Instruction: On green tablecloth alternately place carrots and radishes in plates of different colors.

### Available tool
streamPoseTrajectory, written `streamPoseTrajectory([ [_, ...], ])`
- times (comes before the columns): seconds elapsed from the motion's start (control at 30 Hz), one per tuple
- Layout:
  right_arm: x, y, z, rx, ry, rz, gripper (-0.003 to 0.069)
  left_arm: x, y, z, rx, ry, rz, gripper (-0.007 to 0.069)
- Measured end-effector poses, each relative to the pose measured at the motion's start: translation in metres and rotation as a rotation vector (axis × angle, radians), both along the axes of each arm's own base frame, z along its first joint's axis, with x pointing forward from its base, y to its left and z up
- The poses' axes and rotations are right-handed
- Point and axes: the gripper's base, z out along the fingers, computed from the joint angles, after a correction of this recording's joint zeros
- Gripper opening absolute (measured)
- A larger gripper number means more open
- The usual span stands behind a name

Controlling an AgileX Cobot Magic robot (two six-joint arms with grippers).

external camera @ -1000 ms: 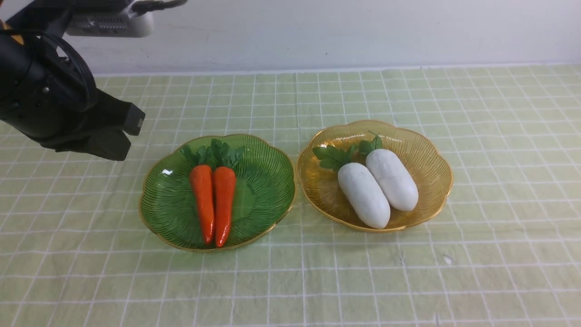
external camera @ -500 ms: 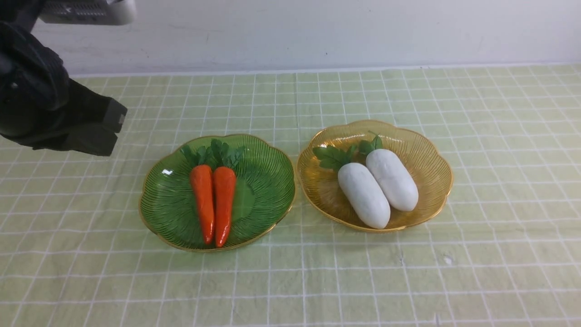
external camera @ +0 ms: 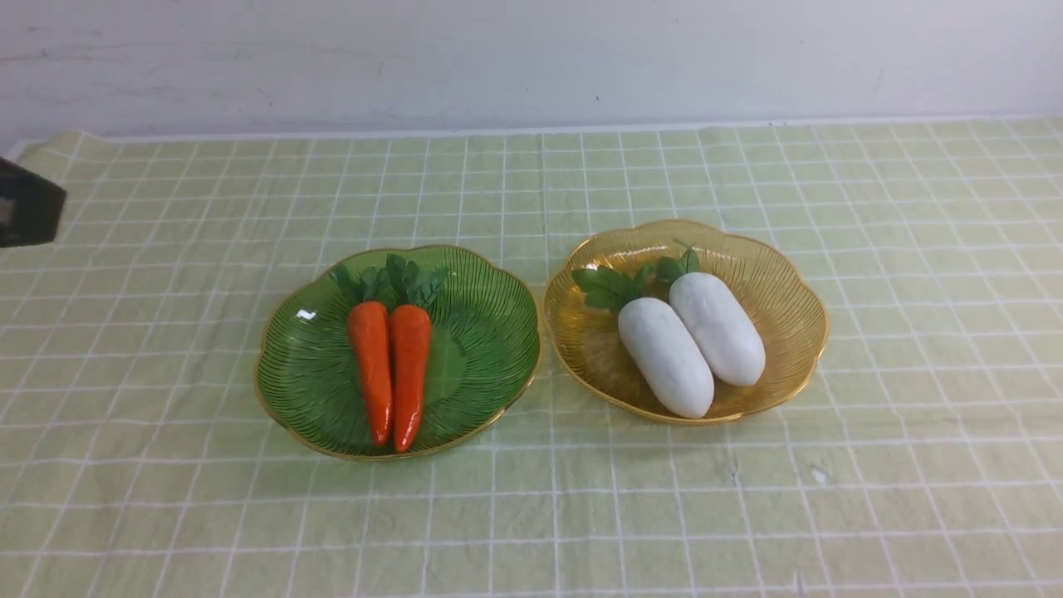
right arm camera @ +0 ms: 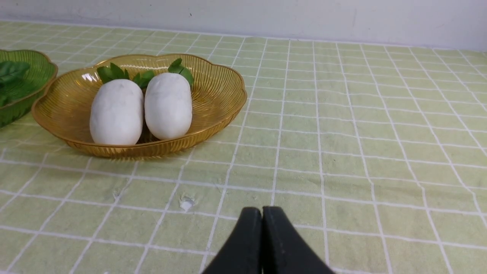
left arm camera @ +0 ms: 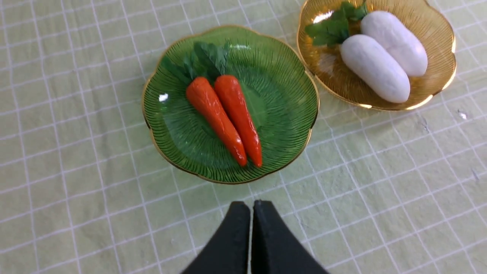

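Note:
Two orange carrots [external camera: 390, 365] [left arm camera: 224, 116] lie side by side in the green plate [external camera: 490, 332] [left arm camera: 281, 102], leafy tops toward the wall. Two white radishes [external camera: 689, 345] [left arm camera: 380, 57] [right arm camera: 140, 106] lie together in the amber plate [external camera: 781, 291] [left arm camera: 437, 34] [right arm camera: 220, 91] to its right. Both plates rest on the green tablecloth [external camera: 531, 515]. My left gripper [left arm camera: 251, 205] is shut and empty, above the cloth beside the green plate; only its dark tip [external camera: 25, 212] shows at the front view's left edge. My right gripper [right arm camera: 262, 211] is shut and empty, low over the cloth, apart from the amber plate.
A pale wall [external camera: 531, 58] rises behind the cloth's far edge. The cloth's far-left corner [external camera: 58, 145] is slightly lifted. A small white speck [right arm camera: 186, 203] marks the cloth near the right gripper.
My left arm has drawn back to the left, almost out of the front view. The carrots, radishes and plates have not moved.

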Motion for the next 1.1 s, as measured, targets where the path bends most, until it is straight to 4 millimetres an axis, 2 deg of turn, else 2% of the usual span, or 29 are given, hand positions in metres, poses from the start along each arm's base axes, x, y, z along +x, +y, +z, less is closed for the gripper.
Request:
streamPoseTrajectory([
  [0.1,0.000,0.000,0.000,0.000,0.000,0.000,-0.0015,-0.025,0.004,-0.001,-0.004,-0.041,-0.001,-0.0008],
  [0.2,0.000,0.000,0.000,0.000,0.000,0.000,-0.0015,-0.048,0.007,-0.014,-0.006,-0.055,-0.002,-0.0008],
  [0.27,0.000,0.000,0.000,0.000,0.000,0.000,-0.0015,-0.059,0.009,-0.029,-0.007,-0.041,-0.004,-0.0008],
  [0.3,0.000,0.000,0.000,0.000,0.000,0.000,-0.0015,-0.071,0.010,-0.043,-0.017,-0.064,-0.002,-0.0008],
  [0.37,0.000,0.000,0.000,0.000,0.000,0.000,-0.0015,-0.080,0.012,-0.070,-0.047,-0.152,0.013,-0.0008],
  [0.43,0.000,0.000,0.000,0.000,0.000,0.000,-0.0015,-0.082,0.013,-0.080,-0.063,-0.206,0.023,-0.0008],
  [0.47,0.000,0.000,0.000,0.000,0.000,0.000,-0.0015,-0.082,0.013,-0.091,-0.074,-0.240,0.032,-0.0008],
  [0.53,0.000,0.000,0.000,0.000,0.000,0.000,-0.0015,-0.081,0.015,-0.110,-0.111,-0.386,0.060,-0.0008],
  [0.73,0.000,0.000,0.000,0.000,0.000,0.000,-0.0015,-0.074,0.018,-0.143,-0.166,-0.613,0.114,-0.0008],
  [0.93,0.000,0.000,0.000,0.000,0.000,0.000,-0.0015,-0.065,0.018,-0.175,-0.158,-0.569,0.128,-0.0008],
  [1.1,0.000,0.000,0.000,0.000,0.000,0.000,-0.0015,-0.063,0.018,-0.194,-0.147,-0.516,0.129,-0.0008],
])
